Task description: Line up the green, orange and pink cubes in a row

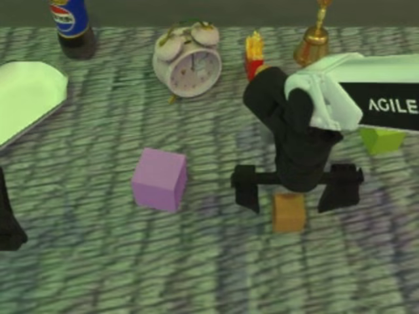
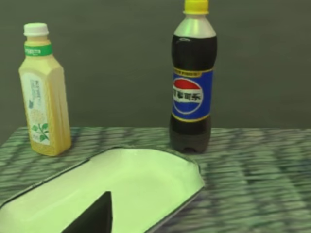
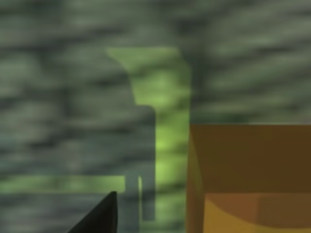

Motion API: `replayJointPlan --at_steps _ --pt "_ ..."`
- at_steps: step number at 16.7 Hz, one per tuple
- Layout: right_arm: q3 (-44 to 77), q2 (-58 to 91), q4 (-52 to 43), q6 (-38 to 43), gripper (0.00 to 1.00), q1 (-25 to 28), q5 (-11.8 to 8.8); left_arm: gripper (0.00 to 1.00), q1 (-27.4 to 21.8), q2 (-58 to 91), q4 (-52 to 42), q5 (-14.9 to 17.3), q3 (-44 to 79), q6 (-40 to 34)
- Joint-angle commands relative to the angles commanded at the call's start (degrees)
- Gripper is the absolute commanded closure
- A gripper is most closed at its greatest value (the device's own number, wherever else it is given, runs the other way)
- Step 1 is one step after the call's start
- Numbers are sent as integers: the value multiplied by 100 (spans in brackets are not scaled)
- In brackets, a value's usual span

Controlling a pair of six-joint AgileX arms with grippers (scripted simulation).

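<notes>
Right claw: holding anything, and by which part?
Nothing held. The right claw is open above the orange cube, fingers spread to either side and clear of it. The left arm sits parked at the table's left edge.

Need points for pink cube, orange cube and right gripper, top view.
pink cube (image 1: 159, 178): top view, on its top face.
orange cube (image 1: 289, 212): top view, on its top face.
right gripper (image 1: 298, 188): top view, midway between its open fingertips, just above the orange cube.
</notes>
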Motion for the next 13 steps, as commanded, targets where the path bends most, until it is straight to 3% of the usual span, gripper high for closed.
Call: replayJointPlan --at_steps 7,13 --pt "811 -410 -1276 13 0 58 -2 0 0 0 0 0 0 0" --pt "911 -462 -1397 -10 0 25 -3 0 0 0 0 0 0 0"
